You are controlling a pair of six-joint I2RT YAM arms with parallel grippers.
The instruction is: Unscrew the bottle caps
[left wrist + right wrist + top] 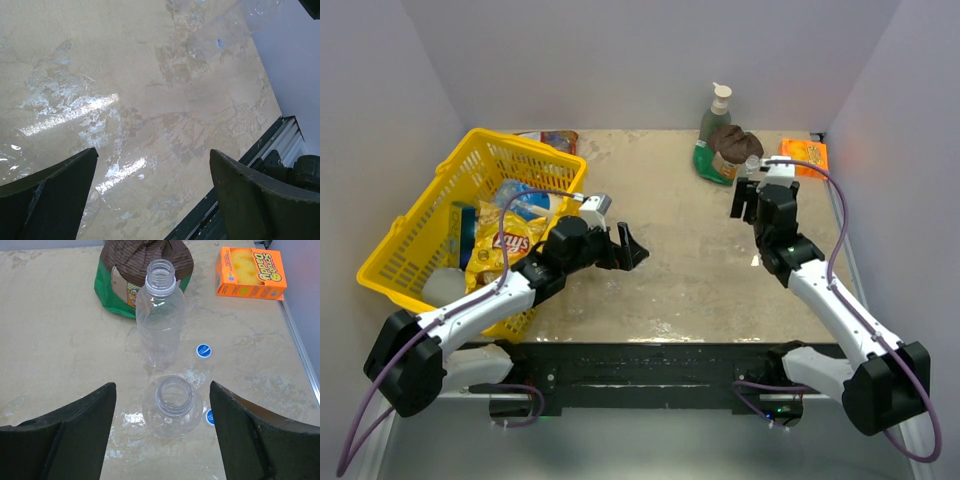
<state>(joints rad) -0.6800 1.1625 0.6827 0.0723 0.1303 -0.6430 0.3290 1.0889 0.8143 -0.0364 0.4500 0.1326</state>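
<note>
Grey walls closed in three sides of a mottled beige worktop (690, 280). At its left edge sat a yellow basket (395, 250), the largest thing on it. It held a yellow chips bag (505, 245), a blue-and-white packet (525, 200) and a pale rounded item (445, 285) too blurred to name. Whether any bottle lay in it could not be told. Toward the far right corner stood a green bag (106, 290) with a brown gathered top, a green pump bottle (712, 122) behind it and an orange box (250, 272) by the right edge.

The left claw (152, 152) hung wide over worktop near the middle where clear bottles lay, holding nothing. The right claw (162, 385) was also spread wide and empty, poised in front of the green bag. Straight beneath it, between its fingers but touching neither, stood the nearer bottle (172, 417), upright, long axis vertical, neck open. Just beyond stood the farther bottle (161, 325), also upright and uncapped. Two blue caps (203, 351) lay flat on the worktop, one beside each bottle on the side toward the right edge. The right arm was much the nearer; the left was well apart. With both upright bottles open, the next move probably called for a capped bottle, perhaps one of those lying by the left claw.
</note>
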